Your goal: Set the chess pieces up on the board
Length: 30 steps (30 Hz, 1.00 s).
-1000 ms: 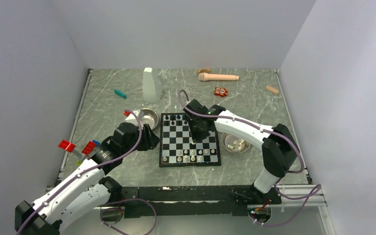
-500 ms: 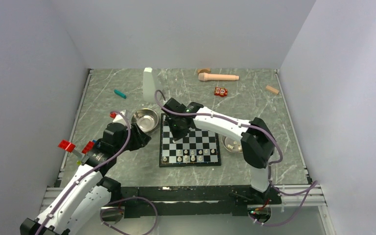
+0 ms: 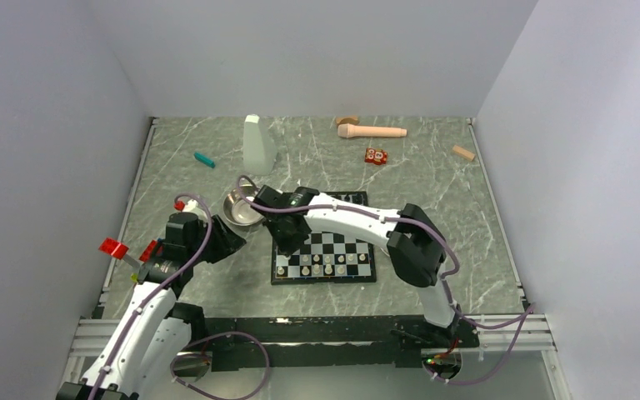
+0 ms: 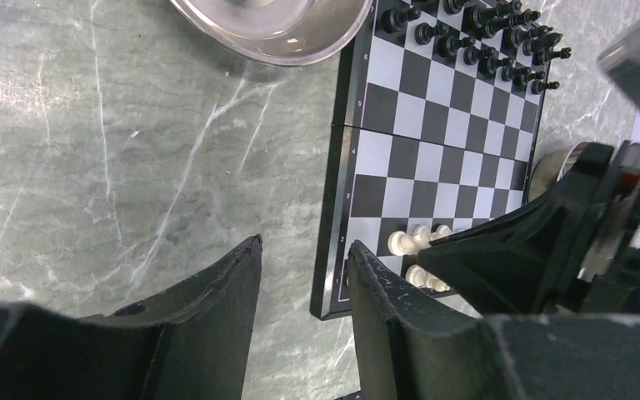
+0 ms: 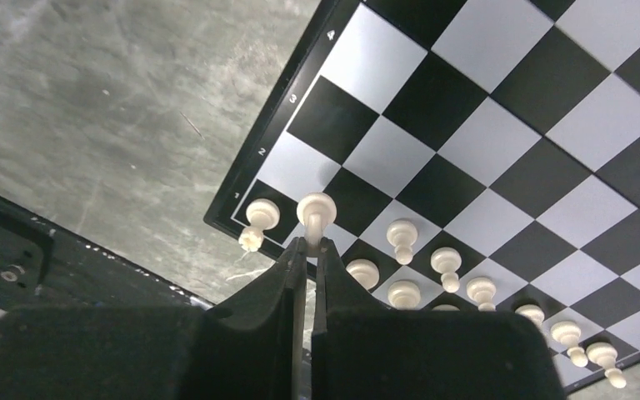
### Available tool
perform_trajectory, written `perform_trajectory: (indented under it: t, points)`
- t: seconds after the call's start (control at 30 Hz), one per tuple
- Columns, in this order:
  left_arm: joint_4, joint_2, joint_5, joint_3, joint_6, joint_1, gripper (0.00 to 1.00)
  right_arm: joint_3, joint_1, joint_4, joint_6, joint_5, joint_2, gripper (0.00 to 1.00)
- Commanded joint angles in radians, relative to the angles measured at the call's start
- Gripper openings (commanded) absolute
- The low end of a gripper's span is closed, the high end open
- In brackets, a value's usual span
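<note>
The board (image 3: 337, 250) lies mid-table and also shows in the left wrist view (image 4: 433, 125) and the right wrist view (image 5: 500, 108). Several white pieces (image 3: 327, 268) stand along its near rows. Black pieces (image 4: 483, 33) line the far rows. My right gripper (image 3: 287, 243) hangs over the board's near-left corner, shut on a white pawn (image 5: 316, 210); its tips (image 5: 310, 243) pinch the pawn's stem. More white pieces (image 5: 400, 237) stand beside it. My left gripper (image 3: 232, 239) is open and empty (image 4: 300, 246) over the bare table just left of the board.
A steel bowl (image 3: 239, 207) sits left of the board's far corner, seen also in the left wrist view (image 4: 275, 25). A white bottle (image 3: 258, 143), teal object (image 3: 204, 159), wooden pestle (image 3: 372, 131), red toy (image 3: 375, 156) and wooden block (image 3: 463, 152) lie at the back. Red blocks (image 3: 114, 247) sit at the left edge.
My right gripper has swept left and nearer across the board to its near-left corner. My left gripper has drawn back to the left, away from the board.
</note>
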Motion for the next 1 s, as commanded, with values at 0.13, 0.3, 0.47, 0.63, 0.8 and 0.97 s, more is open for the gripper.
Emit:
perform_trajectory:
  t: [0.13, 0.3, 0.47, 0.63, 0.8, 0.97]
  points:
    - [0.021, -0.003, 0.058, 0.012, 0.025, 0.022, 0.47, 0.016, 0.033, -0.072, 0.041, 0.055, -0.009, 0.00]
    - [0.029, 0.005, 0.066, 0.014, 0.024, 0.024, 0.47, -0.037, 0.044, -0.062, 0.065, 0.054, -0.042, 0.00]
    - [0.032, 0.008, 0.071, 0.016, 0.024, 0.024, 0.46, -0.074, 0.062, -0.053, 0.082, 0.054, -0.055, 0.00]
    - [0.035, 0.011, 0.073, 0.016, 0.024, 0.025, 0.47, -0.100, 0.067, -0.030, 0.097, 0.050, -0.067, 0.00]
    - [0.041, 0.016, 0.078, 0.015, 0.023, 0.024, 0.46, -0.103, 0.068, -0.018, 0.101, 0.039, -0.071, 0.00]
    - [0.050, 0.021, 0.083, 0.011, 0.022, 0.024, 0.46, -0.112, 0.069, -0.006, 0.103, 0.041, -0.071, 0.00]
